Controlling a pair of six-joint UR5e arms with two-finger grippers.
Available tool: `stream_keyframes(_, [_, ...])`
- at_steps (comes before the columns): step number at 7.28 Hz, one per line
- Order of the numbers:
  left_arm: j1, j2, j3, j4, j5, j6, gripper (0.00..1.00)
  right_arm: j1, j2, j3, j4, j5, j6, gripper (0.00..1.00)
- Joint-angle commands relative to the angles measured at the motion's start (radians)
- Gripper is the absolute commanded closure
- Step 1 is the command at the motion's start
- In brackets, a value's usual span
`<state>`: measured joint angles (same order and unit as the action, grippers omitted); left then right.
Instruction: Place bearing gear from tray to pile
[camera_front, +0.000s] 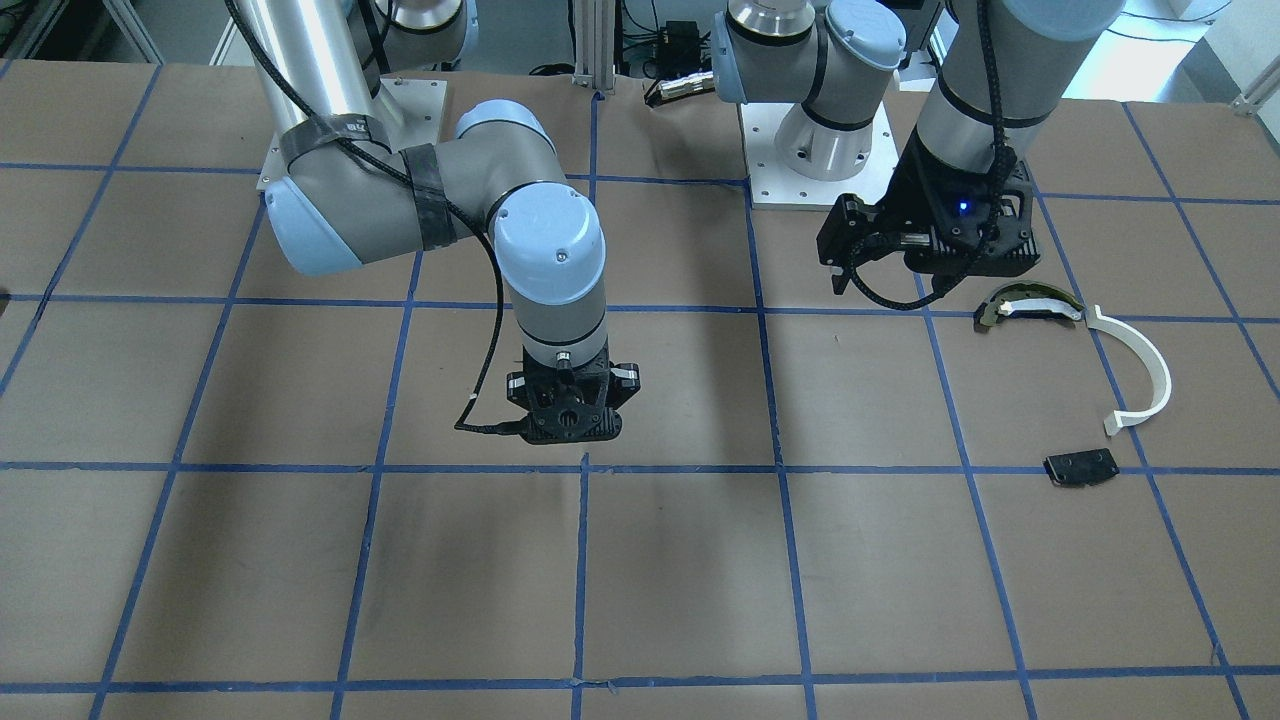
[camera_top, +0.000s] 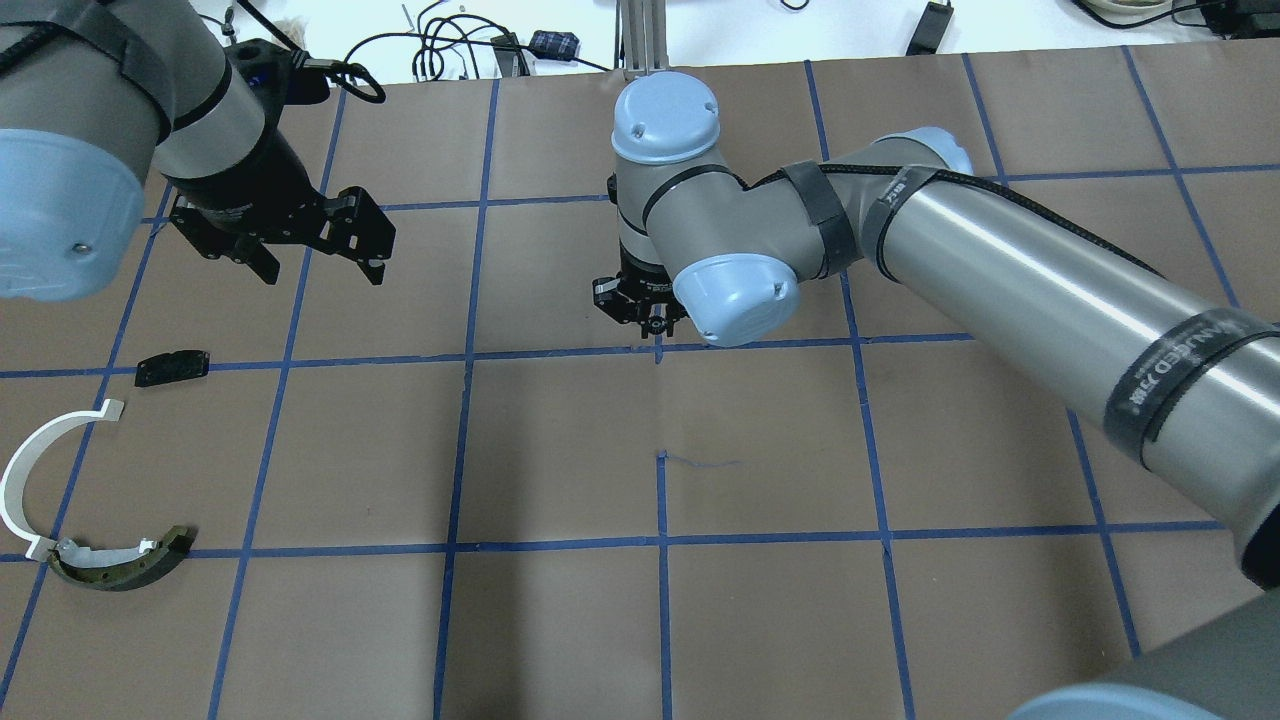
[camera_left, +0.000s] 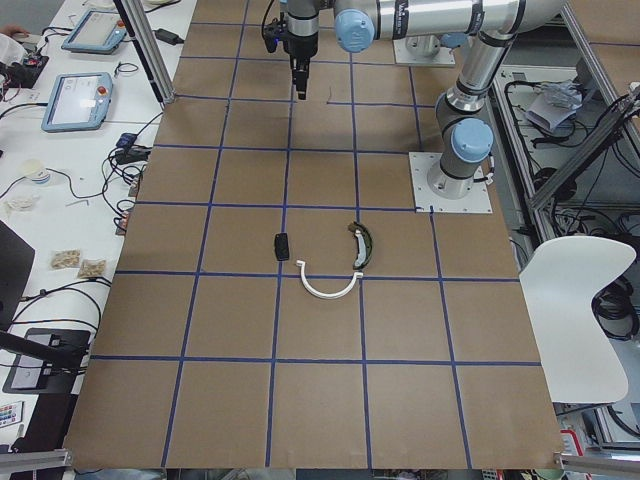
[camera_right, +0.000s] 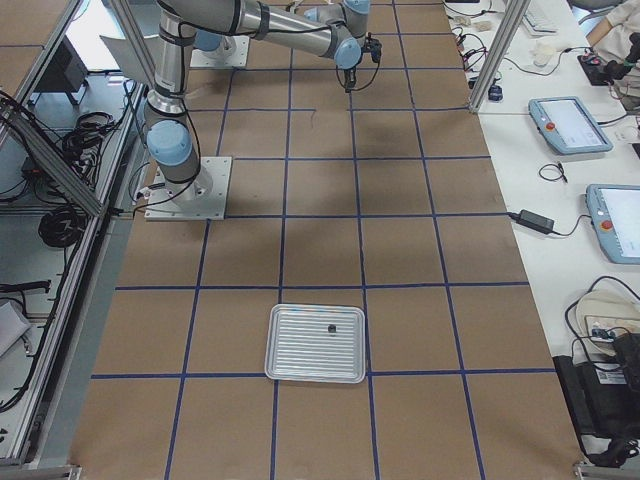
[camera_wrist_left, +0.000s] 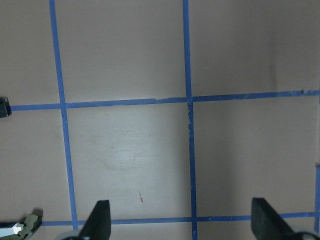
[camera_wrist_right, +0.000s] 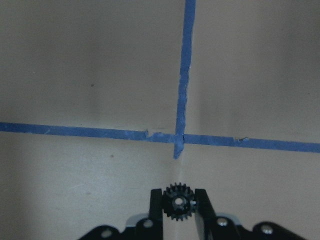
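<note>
Silver tray (camera_right: 300, 352) (one dark speck (camera_right: 331, 327) inside)

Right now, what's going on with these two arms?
The right end effector is opening around a small black gear, held above the middle of the table, away from the tray. The pile, a white arc, a dark curved piece and a black plate, lies on the robot's left. The left end effector hangs open near it, holding nothing.
</note>
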<state>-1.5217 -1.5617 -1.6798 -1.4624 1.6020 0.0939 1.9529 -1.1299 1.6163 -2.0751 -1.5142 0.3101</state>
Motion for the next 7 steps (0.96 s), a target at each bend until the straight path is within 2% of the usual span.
stream_keyframes(1, [-0.011, -0.024, -0.003, -0.003, 0.009, -0.019, 0.0, -0.018, -0.008, -0.015, 0.022, 0.0, -0.006, 0.12])
stream_keyframes(2, [-0.011, -0.043, -0.003, 0.002, -0.002, -0.032, 0.0, -0.041, -0.063, -0.016, 0.094, 0.0, -0.031, 0.11])
stream_keyframes(4, [-0.018, -0.09, -0.002, 0.042, -0.008, -0.023, 0.0, -0.19, -0.231, -0.004, 0.317, -0.015, -0.243, 0.11])
stream_keyframes(6, [-0.11, -0.167, -0.001, 0.158, -0.01, -0.031, 0.0, -0.447, -0.376, 0.001, 0.511, -0.041, -0.587, 0.12])
stream_keyframes(7, [-0.161, -0.213, -0.001, 0.218, -0.01, -0.034, 0.0, -0.579, -0.416, 0.001, 0.541, -0.085, -0.767, 0.16])
